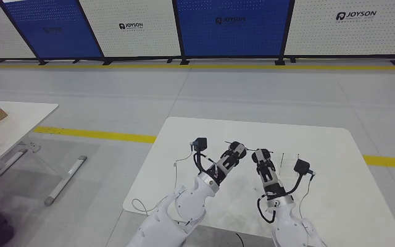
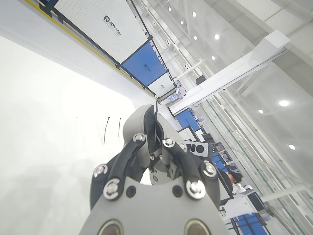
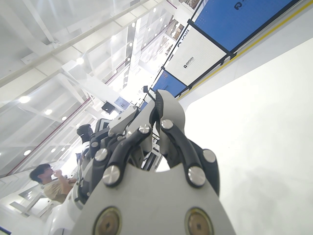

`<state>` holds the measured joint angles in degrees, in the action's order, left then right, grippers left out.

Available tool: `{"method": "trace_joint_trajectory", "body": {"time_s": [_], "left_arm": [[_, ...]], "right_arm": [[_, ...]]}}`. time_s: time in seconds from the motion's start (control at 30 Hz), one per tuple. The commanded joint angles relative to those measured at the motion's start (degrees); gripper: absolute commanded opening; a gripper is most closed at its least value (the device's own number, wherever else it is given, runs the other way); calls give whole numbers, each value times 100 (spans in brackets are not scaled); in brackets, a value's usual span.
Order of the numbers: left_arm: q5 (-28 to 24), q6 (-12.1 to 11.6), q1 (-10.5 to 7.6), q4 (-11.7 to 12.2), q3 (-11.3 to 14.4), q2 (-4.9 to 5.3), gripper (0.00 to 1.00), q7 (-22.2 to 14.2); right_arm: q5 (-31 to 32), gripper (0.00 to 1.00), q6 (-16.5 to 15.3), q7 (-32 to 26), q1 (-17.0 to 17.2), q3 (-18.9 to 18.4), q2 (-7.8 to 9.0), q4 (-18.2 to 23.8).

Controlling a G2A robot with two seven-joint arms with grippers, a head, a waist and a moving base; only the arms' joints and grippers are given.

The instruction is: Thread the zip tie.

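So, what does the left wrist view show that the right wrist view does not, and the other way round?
Left wrist view: the left hand, shut on a thin black zip tie whose plain end sticks past the fingertips, and two loose zip ties lying side by side, apart, on the white table. Right wrist view: the right hand, shut on a zip tie whose square head sticks out. Both: the table and a shut hand gripping a black strip.

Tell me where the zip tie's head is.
In the right wrist view, the zip tie head sticks out just past the shut right gripper, over the white table.
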<state>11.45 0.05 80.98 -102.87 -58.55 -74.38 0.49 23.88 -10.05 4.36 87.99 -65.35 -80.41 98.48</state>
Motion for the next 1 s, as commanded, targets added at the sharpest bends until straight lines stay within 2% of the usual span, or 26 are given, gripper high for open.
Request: {"method": "trace_joint_trajectory", "body": {"time_s": [0.0, 0.4, 0.53, 0.67, 0.97], "left_arm": [[4, -5, -1, 4, 2, -1, 0, -19], [92, 27, 4, -7, -5, 0, 0, -131], [175, 177, -37, 43, -24, -16, 0, 53], [127, 198, -94, 87, -18, -32, 0, 71], [174, 215, -76, 93, 22, -41, 0, -15]], "right_arm": [[-18, 0, -13, -50, -7, 0, 1, -1], [30, 0, -62, -278, -77, -8, 15, 23], [150, 0, 193, -203, -56, -7, 11, 100], [338, 0, 449, -224, -56, 68, 4, 203], [178, 0, 487, -405, -92, 35, 5, 196]]}}
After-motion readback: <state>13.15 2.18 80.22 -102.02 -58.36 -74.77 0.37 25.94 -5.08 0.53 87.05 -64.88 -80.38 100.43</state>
